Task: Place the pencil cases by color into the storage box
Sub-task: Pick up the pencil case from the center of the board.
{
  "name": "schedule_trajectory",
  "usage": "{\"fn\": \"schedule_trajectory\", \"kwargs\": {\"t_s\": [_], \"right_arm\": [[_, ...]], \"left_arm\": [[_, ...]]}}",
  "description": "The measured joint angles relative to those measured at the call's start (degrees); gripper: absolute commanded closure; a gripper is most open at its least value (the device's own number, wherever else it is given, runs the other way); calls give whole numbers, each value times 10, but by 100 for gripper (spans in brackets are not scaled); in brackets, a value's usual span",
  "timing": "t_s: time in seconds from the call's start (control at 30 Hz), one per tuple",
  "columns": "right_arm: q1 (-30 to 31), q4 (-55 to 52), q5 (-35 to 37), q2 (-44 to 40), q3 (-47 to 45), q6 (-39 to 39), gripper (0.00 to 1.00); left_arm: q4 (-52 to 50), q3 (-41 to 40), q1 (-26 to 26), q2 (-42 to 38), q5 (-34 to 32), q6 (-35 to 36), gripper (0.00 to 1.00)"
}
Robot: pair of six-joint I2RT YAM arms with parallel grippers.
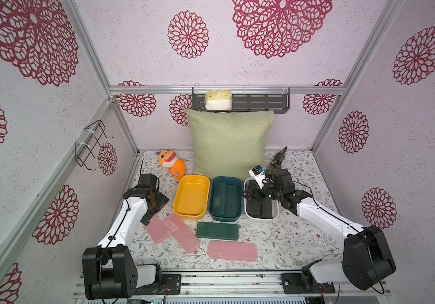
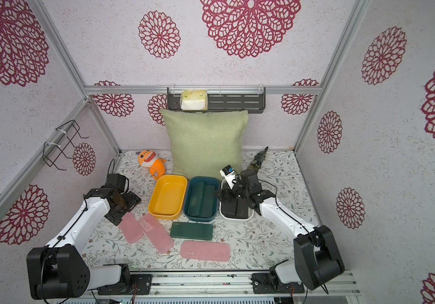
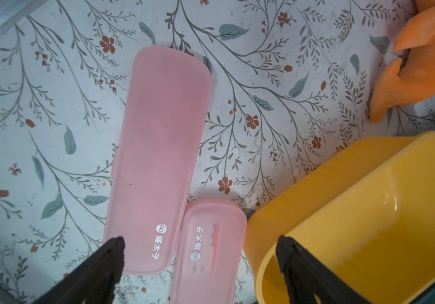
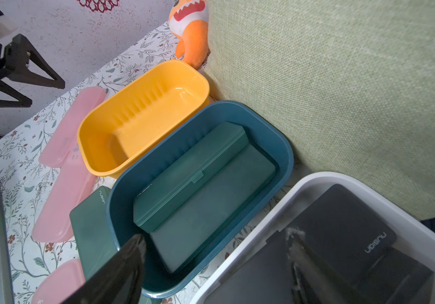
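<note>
The left claw (image 3: 200, 246) is hanging wide open over the pink pencil case (image 1: 155, 230), lower left in a top view, and should be closing across its short width. The right claw (image 4: 215, 238) is gaping wide too.

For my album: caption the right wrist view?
Open right gripper at the white tub of black pencil cases, beside a teal tub holding two green cases.

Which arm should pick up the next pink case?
Left. The left gripper, open, hangs above two pink cases beside the yellow tub; the right gripper is off at the white tub.
</note>
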Motion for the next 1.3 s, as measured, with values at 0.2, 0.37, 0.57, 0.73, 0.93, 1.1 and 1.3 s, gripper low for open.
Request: {"fn": "schedule_trajectory", "kwargs": {"t_s": [0.2,0.37,0.57,0.73,0.93,1.1,1.3], "right_arm": [[0,0,0,3,0,0,14],[1,0,1,5,0,0,14],[2,0,3,6,0,0,14],[3,0,5,10,0,0,14],[3,-1,9,14,0,0,14],[5,-5,15,14,0,0,14],[7,-14,23,14,0,0,14]], "left_arm": [[13,-17,22,28,14,35,3],[29,-41,39,64,33,63,3],[38,-45,47,100,41,92,2],[46,-45,57,105,41,108,3],[57,-45,71,117,42,124,3],[73,-49,76,128,48,129,3],[77,-48,77,135,46,130,1]]}}
